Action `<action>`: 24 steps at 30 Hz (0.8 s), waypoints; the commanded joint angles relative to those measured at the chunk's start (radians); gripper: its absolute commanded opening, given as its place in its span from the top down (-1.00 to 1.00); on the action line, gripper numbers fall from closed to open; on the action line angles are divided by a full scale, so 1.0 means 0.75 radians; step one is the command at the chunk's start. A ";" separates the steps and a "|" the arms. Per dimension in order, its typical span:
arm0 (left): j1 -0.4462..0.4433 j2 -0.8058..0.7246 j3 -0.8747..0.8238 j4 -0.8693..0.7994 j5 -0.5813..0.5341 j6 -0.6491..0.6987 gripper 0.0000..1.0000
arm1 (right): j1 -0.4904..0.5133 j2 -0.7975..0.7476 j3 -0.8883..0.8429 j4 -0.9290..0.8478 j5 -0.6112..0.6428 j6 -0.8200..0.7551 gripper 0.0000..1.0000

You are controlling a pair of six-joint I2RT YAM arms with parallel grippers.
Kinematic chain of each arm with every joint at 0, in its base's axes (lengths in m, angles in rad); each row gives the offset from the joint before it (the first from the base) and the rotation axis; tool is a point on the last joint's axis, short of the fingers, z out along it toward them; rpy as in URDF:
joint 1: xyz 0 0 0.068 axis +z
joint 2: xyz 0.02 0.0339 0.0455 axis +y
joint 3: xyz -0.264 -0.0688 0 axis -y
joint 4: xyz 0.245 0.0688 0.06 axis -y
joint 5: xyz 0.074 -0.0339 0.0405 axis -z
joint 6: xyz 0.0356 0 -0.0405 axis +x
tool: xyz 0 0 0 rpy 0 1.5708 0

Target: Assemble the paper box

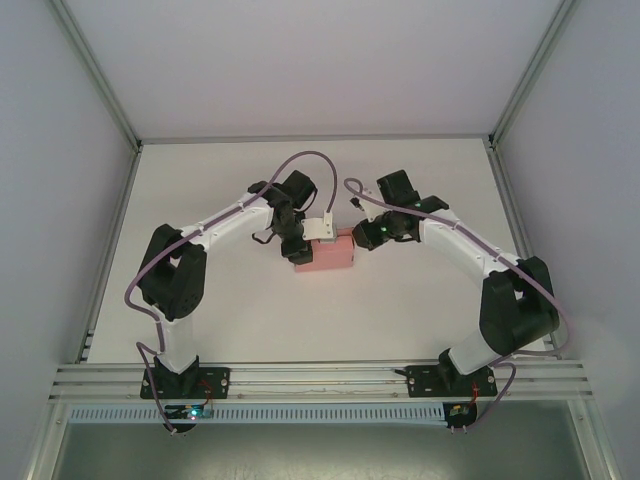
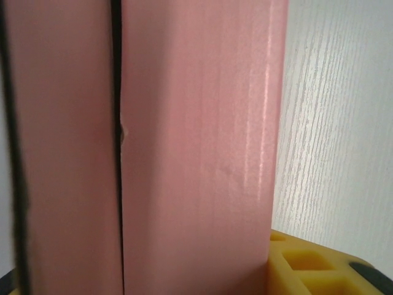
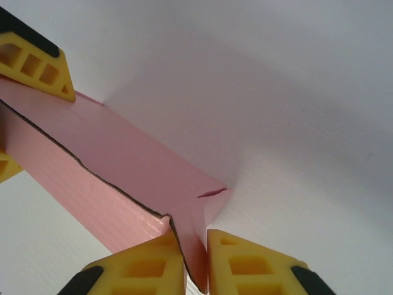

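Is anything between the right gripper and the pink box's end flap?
Nothing visible does. The right gripper has its fingers pinched directly on the end flap of the paper box, with only card between them. The left gripper clamps the box's other end.

The small pink card paper box (image 1: 323,252) is coloured a plain soft pink all over, faint ribbing showing, with dark lines along the cut edges. On the right gripper (image 3: 193,238), the latticed plastic fingers (image 3: 138,270) are done in bright yellow, black-tipped at the bottom corners. The flat white tabletop (image 2: 338,123) is streaked with fine grey grain, right side of frame.
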 commanded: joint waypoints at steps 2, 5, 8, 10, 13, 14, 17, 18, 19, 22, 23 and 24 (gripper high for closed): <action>0.019 0.040 0.031 -0.070 0.016 -0.047 0.08 | 0.041 -0.001 0.089 -0.053 0.024 0.112 0.74; 0.019 0.044 0.046 -0.073 0.009 -0.056 0.08 | 0.048 0.011 0.143 -0.097 0.017 0.255 0.80; 0.020 0.046 0.058 -0.076 0.007 -0.061 0.08 | 0.056 0.057 0.226 -0.181 -0.108 0.357 0.97; 0.017 0.049 0.066 -0.082 0.007 -0.064 0.08 | 0.075 0.088 0.267 -0.223 -0.130 0.408 1.00; 0.017 0.055 0.078 -0.079 -0.009 -0.077 0.09 | 0.090 0.133 0.322 -0.293 -0.122 0.458 1.00; 0.017 0.055 0.080 -0.076 -0.014 -0.077 0.10 | 0.091 0.145 0.335 -0.316 -0.133 0.476 1.00; 0.016 0.054 0.082 -0.073 -0.028 -0.087 0.12 | 0.071 0.164 0.358 -0.356 -0.239 0.543 1.00; 0.016 0.054 0.084 -0.069 -0.028 -0.089 0.12 | 0.062 0.167 0.357 -0.355 -0.299 0.569 1.00; 0.015 0.055 0.084 -0.066 -0.030 -0.090 0.12 | 0.059 0.167 0.353 -0.345 -0.354 0.587 1.00; 0.015 0.058 0.088 -0.054 -0.030 -0.095 0.12 | 0.062 0.167 0.346 -0.319 -0.406 0.636 1.00; 0.015 0.060 0.087 -0.053 -0.035 -0.096 0.12 | 0.061 0.169 0.352 -0.324 -0.406 0.663 1.00; 0.014 0.063 0.090 -0.055 -0.045 -0.097 0.12 | 0.054 0.175 0.361 -0.339 -0.409 0.695 1.00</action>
